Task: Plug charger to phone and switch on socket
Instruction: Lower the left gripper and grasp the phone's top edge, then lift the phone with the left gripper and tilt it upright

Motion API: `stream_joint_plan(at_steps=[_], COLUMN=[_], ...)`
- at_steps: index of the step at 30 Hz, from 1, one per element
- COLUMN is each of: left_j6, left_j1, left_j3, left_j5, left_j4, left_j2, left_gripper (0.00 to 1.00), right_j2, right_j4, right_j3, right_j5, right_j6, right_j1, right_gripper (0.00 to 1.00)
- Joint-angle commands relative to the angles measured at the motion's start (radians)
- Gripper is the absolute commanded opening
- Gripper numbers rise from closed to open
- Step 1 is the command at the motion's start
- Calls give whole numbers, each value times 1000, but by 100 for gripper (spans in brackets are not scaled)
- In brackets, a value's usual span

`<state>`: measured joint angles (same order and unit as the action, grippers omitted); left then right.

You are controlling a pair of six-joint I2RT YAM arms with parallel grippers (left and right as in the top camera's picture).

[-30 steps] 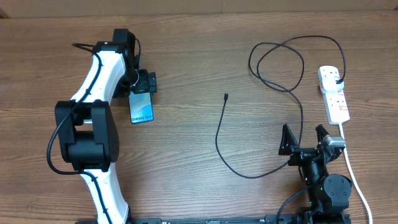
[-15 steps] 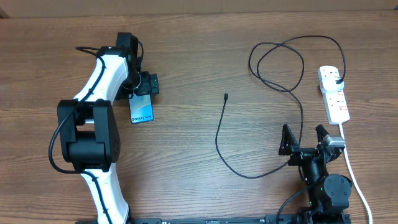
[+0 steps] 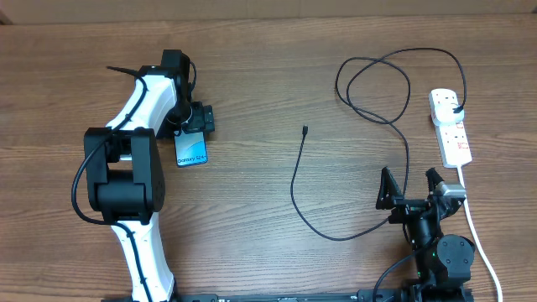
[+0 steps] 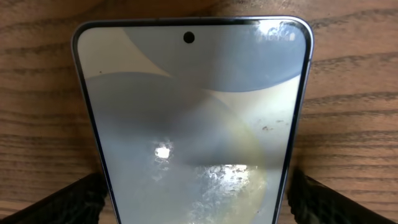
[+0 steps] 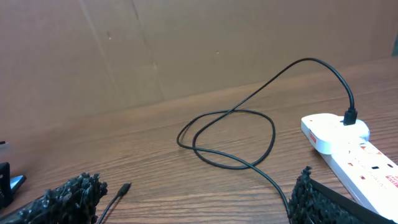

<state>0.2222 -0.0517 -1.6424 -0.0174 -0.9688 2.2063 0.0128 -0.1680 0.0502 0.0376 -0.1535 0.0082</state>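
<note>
Now the left tool stands released astride the phone, seemingly not yet touching its edges. Close squarely on both long sides, keeping its lower end clear. Ahead of the right tool, also released, the charger lies on the table.

Lit phone flat; looped charger plugged into white socket far right

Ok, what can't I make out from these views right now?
- phone port end: left wrist view, cut off by the bottom edge; overhead, too small.
- left gripper contact with the phone: fingers barely enter the frame.
- socket switch positions: overhead too small; right wrist view crops the strip.
</note>
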Motion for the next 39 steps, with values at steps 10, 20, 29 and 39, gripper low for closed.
stream_joint_plan(at_steps=[10, 20, 29, 39], left_j6=[17, 17, 17, 18], left_j1=[3, 3, 3, 3], left_j3=[6, -33, -202, -376], left_j5=[10, 10, 10, 46], left_j4=[-22, -57, -179, -276], left_j2=[47, 47, 47, 47], left_gripper=[80, 74, 73, 73], right_j2=[-10, -10, -10, -10], right_j4=[6, 6, 6, 6], right_j3=[-5, -5, -5, -5], right_j5=[1, 1, 1, 1], right_j6=[-2, -2, -2, -2], right_j1=[6, 6, 6, 6], right_gripper=[100, 100, 100, 100])
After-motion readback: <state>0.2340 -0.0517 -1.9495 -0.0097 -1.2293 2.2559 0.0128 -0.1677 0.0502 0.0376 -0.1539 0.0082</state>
